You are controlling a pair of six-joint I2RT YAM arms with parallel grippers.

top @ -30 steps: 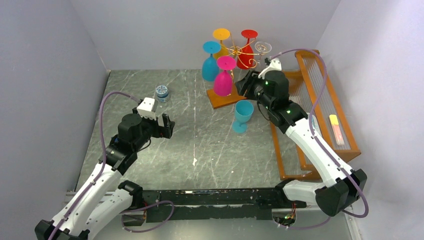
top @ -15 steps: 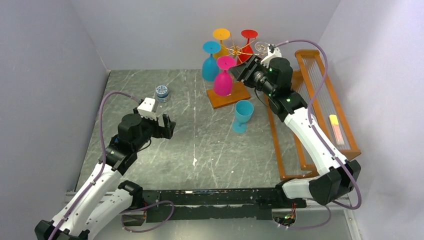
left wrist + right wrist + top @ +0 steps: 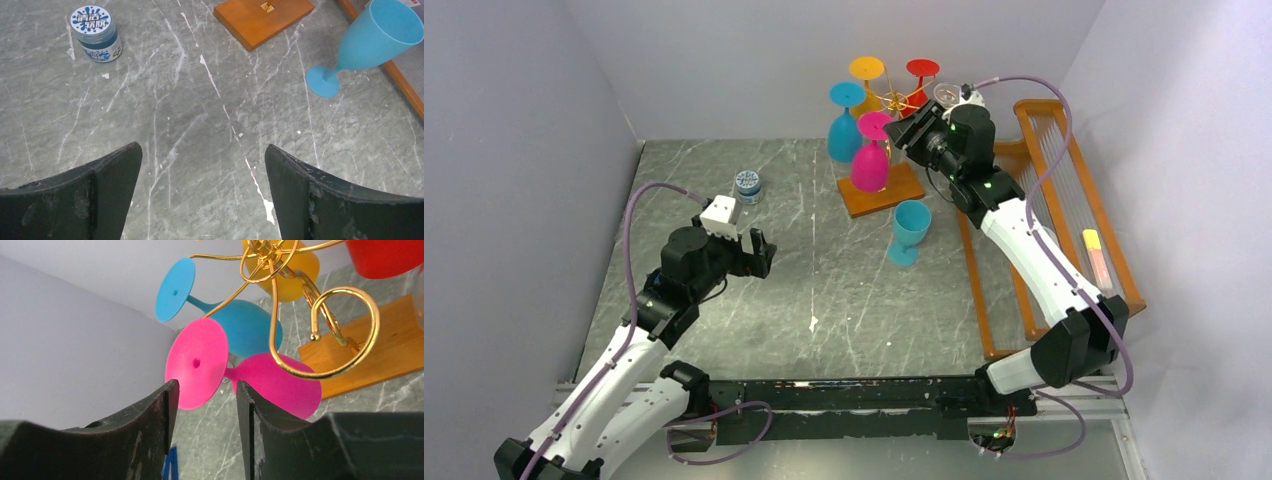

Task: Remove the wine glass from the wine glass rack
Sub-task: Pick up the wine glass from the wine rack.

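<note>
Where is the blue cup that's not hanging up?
In the top view, the blue cup stands on the table, right of the middle. It is just in front of the rack's wooden base and left of the orange wooden frame.

From above I cannot make out the right gripper (image 3: pixel 896 132)'s fingertips against the wine glass rack (image 3: pixel 894 100), and its wrist hides part of the red glass (image 3: pixel 922 68) and the clear glass (image 3: pixel 947 94). On the right wrist camera the top edge cuts the red glass, and I cannot tell whether the fingers (image 3: pixel 150 430) touch the pink glass (image 3: pixel 197 362). The left wrist camera crops the rack's wooden base (image 3: pixel 260 22).
</note>
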